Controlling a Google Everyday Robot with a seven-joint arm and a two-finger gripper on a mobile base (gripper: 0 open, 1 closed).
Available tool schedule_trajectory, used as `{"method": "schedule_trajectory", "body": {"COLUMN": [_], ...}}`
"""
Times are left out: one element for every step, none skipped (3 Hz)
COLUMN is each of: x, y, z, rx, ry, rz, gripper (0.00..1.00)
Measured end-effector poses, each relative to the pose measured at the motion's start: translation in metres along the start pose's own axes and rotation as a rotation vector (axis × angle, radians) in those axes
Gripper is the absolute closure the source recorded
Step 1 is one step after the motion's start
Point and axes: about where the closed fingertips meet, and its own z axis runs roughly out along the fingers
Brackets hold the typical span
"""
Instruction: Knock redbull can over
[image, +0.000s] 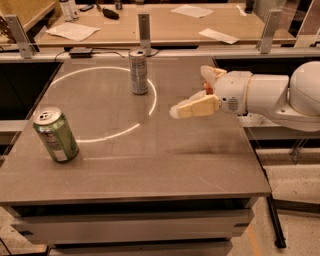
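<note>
The grey-brown surface (150, 170) carries a bright ring of light (107, 136). On the ring's far right arc we see the redbull can (138, 71) standing upright near the back edge, while a wider green can (56, 135) stands at the front left, well apart from it. Our hand (190, 90) hovers over the right part of the surface, right of the redbull can and not touching it, its two cream fingers (195, 106) spread apart and holding nothing.

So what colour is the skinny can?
Silver-grey redbull can, camera view; gripper to its right, apart.
</note>
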Motion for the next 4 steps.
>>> {"method": "schedule_trajectory", "body": {"x": [0.004, 0.014, 0.019, 0.022], "y": [-0.012, -0.036, -0.051, -0.065], "z": [0.011, 0.034, 0.054, 0.076], "rx": [0.044, 0.080, 0.079, 0.063], "ry": [-0.017, -0.021, 0.000, 0.023], "rz": [0.033, 0.031, 0.009, 0.004], "gripper": [0.00, 0.00, 0.00, 0.00]}}
